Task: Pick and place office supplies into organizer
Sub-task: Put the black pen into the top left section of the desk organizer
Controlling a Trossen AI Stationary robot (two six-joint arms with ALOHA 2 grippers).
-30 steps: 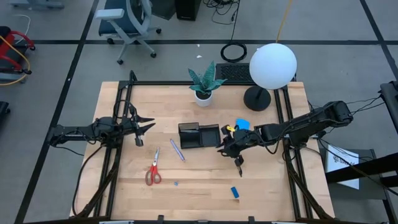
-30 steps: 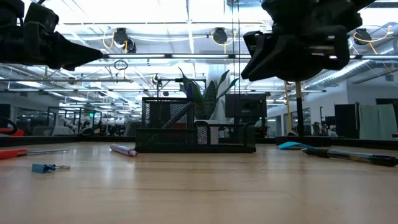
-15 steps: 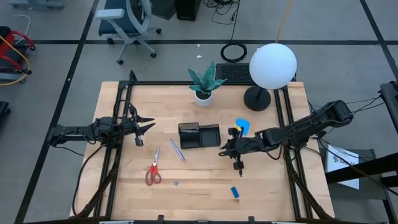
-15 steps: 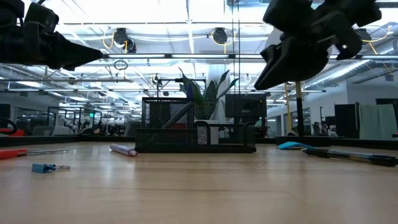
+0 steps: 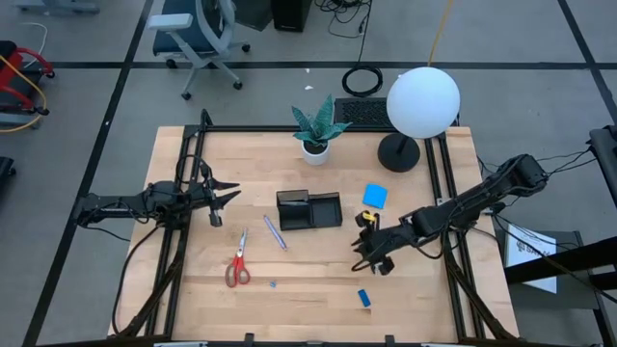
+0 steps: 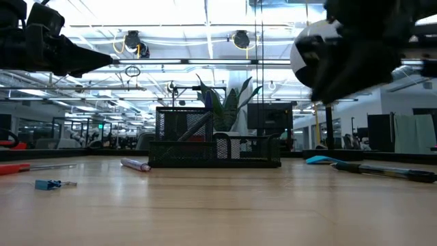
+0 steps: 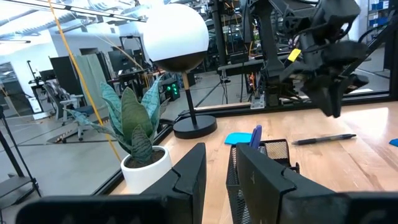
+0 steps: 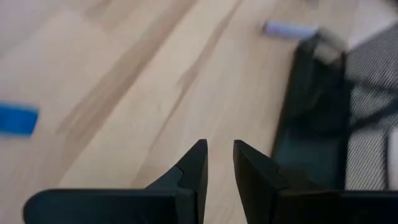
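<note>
The black mesh organizer (image 5: pixel 308 209) stands mid-table, with a pen (image 7: pixel 256 134) upright in it. Red-handled scissors (image 5: pixel 238 265) and a purple pen (image 5: pixel 275 232) lie flat to its near-left. The blue note pad (image 5: pixel 375 196) lies to its right, and the small blue block (image 5: pixel 364 298) sits close to the near edge. A dark pen (image 6: pixel 386 172) lies on the wood below my right gripper. My right gripper (image 5: pixel 369 258) hovers near-right of the organizer, open by a narrow gap (image 8: pixel 219 152), holding nothing. My left gripper (image 5: pixel 231 196) waits open and raised, left of the organizer.
A potted plant (image 5: pixel 316 130) and a lamp with a white globe (image 5: pixel 422 101) and black round base (image 5: pixel 398 152) stand along the far edge. A tiny blue bit (image 5: pixel 273 283) lies by the scissors. Bare wood stretches along the near edge.
My right gripper has moved away from the organizer's right end, toward the near edge and a little right, and now hangs over the dark pen. Its finger gap shows no change. The left arm and all the supplies have kept still.
</note>
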